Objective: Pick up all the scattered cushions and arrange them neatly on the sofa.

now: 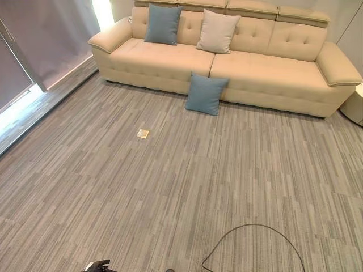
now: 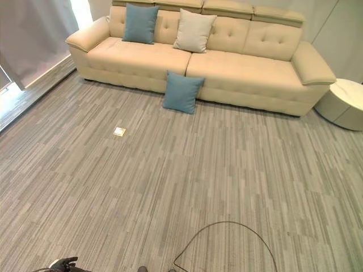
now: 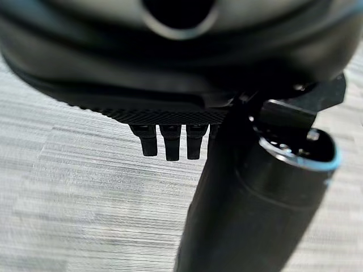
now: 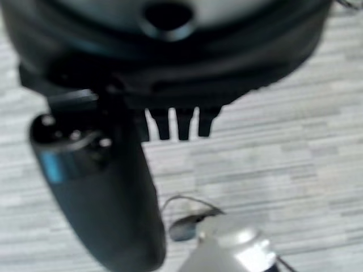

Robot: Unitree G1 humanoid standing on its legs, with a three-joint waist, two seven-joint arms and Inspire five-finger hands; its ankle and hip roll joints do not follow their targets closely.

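A long cream sofa (image 1: 227, 62) stands at the far side of a grey striped carpet (image 1: 170, 192). On its seat, a blue cushion (image 1: 163, 24) and a beige cushion (image 1: 217, 32) lean against the backrest. A second blue cushion (image 1: 205, 94) stands on the floor, propped against the sofa front. The right eye view adds a round white table (image 2: 343, 103) beside the sofa. A small square floor plate (image 1: 143, 134) lies in the carpet. The left hand (image 3: 170, 139) and right hand (image 4: 178, 122) hang over bare carpet with fingers straight, holding nothing.
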